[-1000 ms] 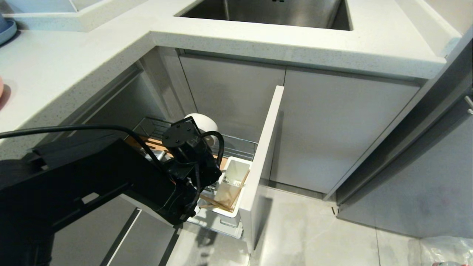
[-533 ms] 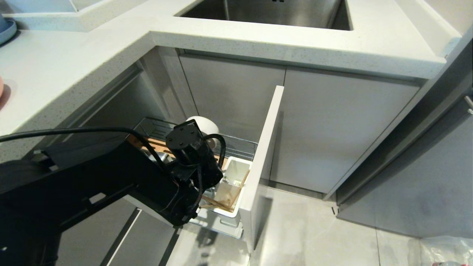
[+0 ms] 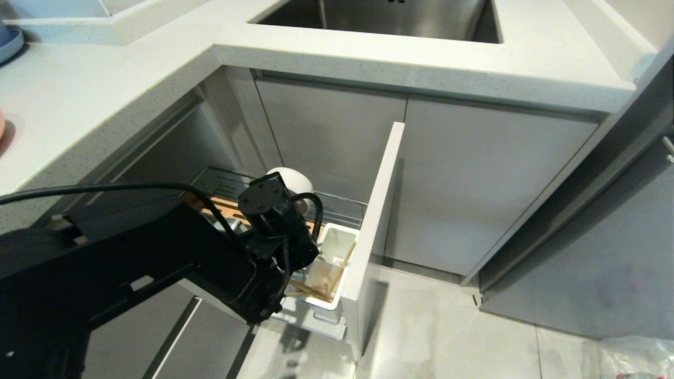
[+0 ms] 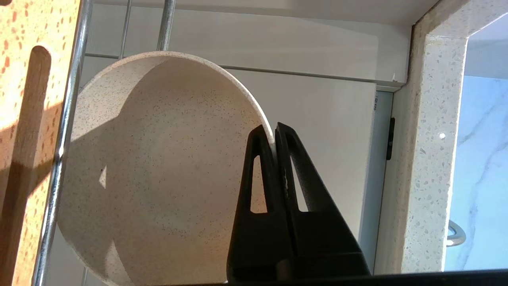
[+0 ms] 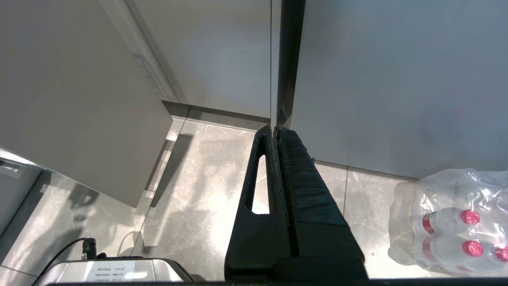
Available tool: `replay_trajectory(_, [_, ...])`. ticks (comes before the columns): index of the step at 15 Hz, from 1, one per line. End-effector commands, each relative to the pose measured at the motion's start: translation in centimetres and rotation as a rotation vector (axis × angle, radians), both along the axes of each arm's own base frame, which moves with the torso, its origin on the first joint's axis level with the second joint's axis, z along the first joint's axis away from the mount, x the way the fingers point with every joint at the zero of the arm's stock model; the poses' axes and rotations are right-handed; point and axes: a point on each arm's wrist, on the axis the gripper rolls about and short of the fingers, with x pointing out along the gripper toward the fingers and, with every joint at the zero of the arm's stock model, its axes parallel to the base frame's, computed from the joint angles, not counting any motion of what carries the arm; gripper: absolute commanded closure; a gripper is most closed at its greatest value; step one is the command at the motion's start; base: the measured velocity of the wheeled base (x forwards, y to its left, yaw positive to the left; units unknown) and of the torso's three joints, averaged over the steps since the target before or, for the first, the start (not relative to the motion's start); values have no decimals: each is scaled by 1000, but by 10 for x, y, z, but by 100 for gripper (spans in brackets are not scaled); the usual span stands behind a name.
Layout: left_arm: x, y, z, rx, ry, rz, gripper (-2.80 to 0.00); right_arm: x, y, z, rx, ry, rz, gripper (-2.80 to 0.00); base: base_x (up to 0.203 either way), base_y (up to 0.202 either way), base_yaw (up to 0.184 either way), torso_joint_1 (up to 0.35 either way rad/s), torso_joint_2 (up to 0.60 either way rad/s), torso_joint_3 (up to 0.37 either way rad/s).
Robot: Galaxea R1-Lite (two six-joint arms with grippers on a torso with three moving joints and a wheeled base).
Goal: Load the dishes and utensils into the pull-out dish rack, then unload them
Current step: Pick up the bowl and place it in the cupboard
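Pale speckled counter [image 3: 95,100] overhangs pull-out dish rack [image 3: 337,208]. Cream bowl [image 4: 158,167] stands on edge in rack beside slotted wood strip [image 4: 24,131]. Left gripper [image 4: 274,133] jaws clenched on bowl rim — open, leave bowl in rack. Right gripper [image 5: 276,131] jaws closed, empty, over floor.

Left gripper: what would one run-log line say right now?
left gripper: shut on bowl rim | bowl: on edge in dish rack | right gripper: shut, parked

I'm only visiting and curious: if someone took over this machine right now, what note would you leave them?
Left gripper: shut on the rim of the cream bowl, which stands on edge in the pull-out rack.
Right gripper: shut, empty, parked over the floor.
Chopsticks: in the white utensil cup.
Spoon: cannot tell.
Left to do: open the left gripper and leave the bowl in the rack.
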Motion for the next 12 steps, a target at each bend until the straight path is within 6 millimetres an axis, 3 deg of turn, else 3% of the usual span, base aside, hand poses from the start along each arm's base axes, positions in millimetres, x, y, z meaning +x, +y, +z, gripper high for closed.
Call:
replay_trajectory(1, [0, 0, 1, -13, -9, 3, 0, 0, 0, 0, 0, 1, 0, 0, 0, 0, 0, 0, 0, 0])
replay_trajectory(3, [0, 0, 1, -13, -10, 3, 0, 0, 0, 0, 0, 1, 0, 0, 0, 0, 0, 0, 0, 0])
replay_trajectory(4, [-1, 0, 2, -11, -9, 2, -280, 0, 0, 0, 0, 1, 0, 0, 0, 0, 0, 0, 0, 0])
replay_trajectory(12, [-8, -3, 6, 2, -5, -10, -280, 0, 0, 0, 0, 1, 0, 0, 0, 0, 0, 0, 0, 0])
